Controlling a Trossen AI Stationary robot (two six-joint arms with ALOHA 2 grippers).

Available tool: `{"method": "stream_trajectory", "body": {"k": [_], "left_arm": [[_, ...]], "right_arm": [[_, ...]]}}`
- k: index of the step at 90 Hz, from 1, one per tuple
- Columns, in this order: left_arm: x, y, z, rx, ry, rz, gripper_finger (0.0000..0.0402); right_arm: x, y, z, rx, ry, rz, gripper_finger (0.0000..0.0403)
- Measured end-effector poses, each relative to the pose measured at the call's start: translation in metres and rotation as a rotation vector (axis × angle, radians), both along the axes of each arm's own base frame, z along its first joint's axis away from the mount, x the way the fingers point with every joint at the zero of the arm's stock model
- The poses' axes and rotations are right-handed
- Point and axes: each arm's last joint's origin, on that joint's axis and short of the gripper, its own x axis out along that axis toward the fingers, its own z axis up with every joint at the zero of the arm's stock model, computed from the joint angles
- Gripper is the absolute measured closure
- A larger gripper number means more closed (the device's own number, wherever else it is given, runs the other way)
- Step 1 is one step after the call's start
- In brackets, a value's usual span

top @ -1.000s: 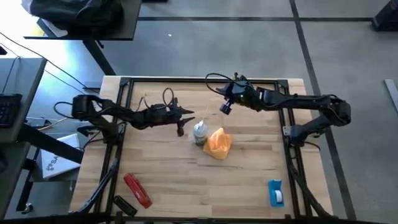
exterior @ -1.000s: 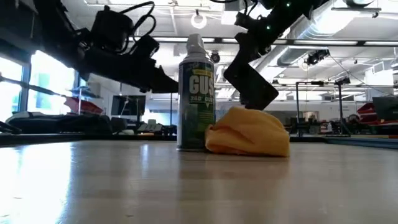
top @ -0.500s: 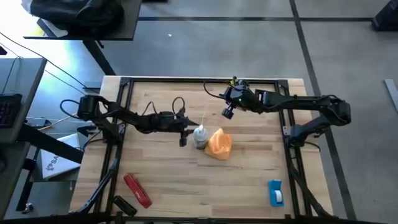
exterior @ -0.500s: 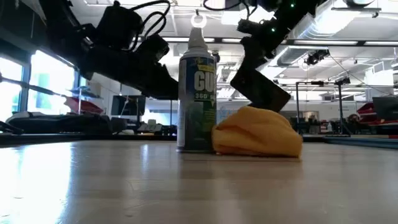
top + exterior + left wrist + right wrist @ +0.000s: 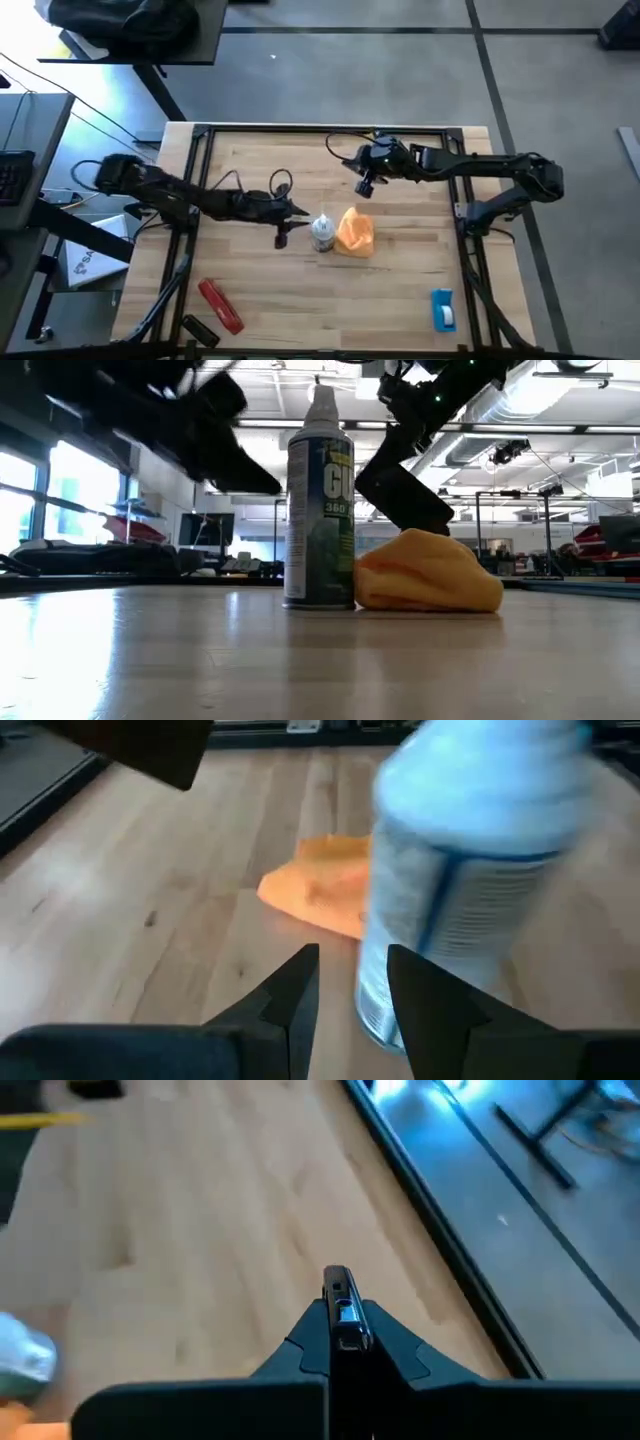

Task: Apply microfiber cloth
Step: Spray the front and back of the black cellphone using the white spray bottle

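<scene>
Since a second ago the left arm has drawn back toward its own side and nearer the table's front, and the spray can (image 5: 322, 231) beside the microfiber cloth (image 5: 354, 230) lies a little farther toward the front edge than it did. The left gripper (image 5: 296, 209) now sits just left of the can, its fingers slightly parted and holding nothing; in the left wrist view the can stands just past the right finger rather than between the two. The right gripper (image 5: 364, 187) hangs above the table behind the cloth, fingers pressed together on nothing.

For the task, this reads as nothing gained yet: the cloth is still ungripped, resting on the wooden table (image 5: 260, 290) near its middle, touching the can's right side.

At the front left lies a red oblong tool (image 5: 221, 305), smooth and hard-looking. The can is an upright metal cylinder with a glossy printed label and pale cap. The cloth is bright orange, soft and bunched into a rounded mound with folds. A small blue object (image 5: 443, 308) sits at the front right.
</scene>
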Motion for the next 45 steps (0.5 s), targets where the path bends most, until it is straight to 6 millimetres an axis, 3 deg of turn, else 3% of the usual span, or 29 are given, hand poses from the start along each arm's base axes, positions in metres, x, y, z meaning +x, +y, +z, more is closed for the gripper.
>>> {"method": "stream_trajectory", "body": {"k": [11,20,30,45], "left_arm": [[-0.016,-0.002,0.032,0.082,-0.129,0.043,0.0300],[-0.020,-0.001,0.051,0.071,-0.264,-0.030,0.0300],[-0.018,0.007,0.059,0.038,-0.352,-0.090,0.0300],[-0.010,0.028,0.060,0.051,-0.425,-0.025,0.0300]], "right_arm": [[0.004,-0.007,0.008,-0.020,-0.087,0.073,0.0402],[0.005,-0.016,0.013,-0.038,-0.143,0.138,0.0402],[0.000,-0.036,0.018,-0.056,-0.207,0.148,0.0402],[-0.005,-0.065,0.013,-0.013,-0.340,0.206,0.0402]]}}
